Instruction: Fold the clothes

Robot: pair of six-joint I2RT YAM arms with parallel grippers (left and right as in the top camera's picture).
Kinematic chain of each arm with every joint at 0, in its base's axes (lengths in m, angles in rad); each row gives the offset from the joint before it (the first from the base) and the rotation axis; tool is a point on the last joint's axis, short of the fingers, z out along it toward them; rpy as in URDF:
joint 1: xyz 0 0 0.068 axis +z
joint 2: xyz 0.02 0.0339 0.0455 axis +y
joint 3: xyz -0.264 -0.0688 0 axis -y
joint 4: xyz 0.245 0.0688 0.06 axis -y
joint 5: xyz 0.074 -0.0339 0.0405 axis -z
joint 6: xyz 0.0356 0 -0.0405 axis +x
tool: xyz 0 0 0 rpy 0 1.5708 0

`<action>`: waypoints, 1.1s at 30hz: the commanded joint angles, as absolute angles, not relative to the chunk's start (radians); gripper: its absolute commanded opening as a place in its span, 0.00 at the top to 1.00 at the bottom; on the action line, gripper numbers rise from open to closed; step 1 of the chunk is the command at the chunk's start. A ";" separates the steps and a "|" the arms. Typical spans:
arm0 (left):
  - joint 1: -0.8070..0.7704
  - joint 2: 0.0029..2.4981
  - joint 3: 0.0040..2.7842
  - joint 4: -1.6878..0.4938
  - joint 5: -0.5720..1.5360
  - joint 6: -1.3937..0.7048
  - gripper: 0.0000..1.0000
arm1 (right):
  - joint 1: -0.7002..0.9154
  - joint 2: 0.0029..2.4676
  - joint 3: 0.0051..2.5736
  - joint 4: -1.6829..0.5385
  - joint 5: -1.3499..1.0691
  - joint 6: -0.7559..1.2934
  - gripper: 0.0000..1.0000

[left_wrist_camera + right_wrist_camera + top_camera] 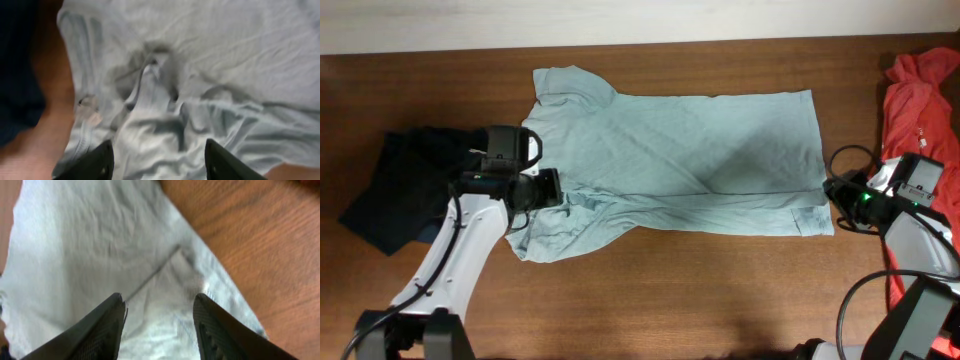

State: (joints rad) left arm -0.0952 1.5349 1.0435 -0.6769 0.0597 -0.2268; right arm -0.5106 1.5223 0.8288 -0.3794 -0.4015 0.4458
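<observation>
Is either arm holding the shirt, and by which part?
Nothing is held. The left gripper is open over the bunched sleeve end of the T-shirt; the right gripper is open over its hem corner.

Garments, total three: one pale grey-blue T-shirt (690, 150), one dark navy garment (385, 195), one red-orange garment (920, 100). Short sleeves showing on the T-shirt: two.

Robot arms, total two: left arm (460, 250), right arm (920, 205).

Grippers, total two, one per arm: left gripper (160, 165), right gripper (160, 325). Each wrist view shows two fingers (102, 162), so four fingers in all.

Tables: one wooden table (720, 290).
</observation>
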 commanded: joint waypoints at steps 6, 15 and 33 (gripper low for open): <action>-0.055 1.493 1.041 -0.833 0.040 -0.328 0.38 | -0.504 1.420 0.846 -0.577 -0.437 0.396 0.48; 0.010 1.576 0.933 -0.772 0.085 -0.415 0.41 | -0.504 1.420 0.846 -0.682 -0.418 0.340 0.48; 0.016 1.765 0.943 -0.665 0.157 -0.387 0.99 | -0.504 1.420 0.846 -0.681 -0.407 0.340 0.47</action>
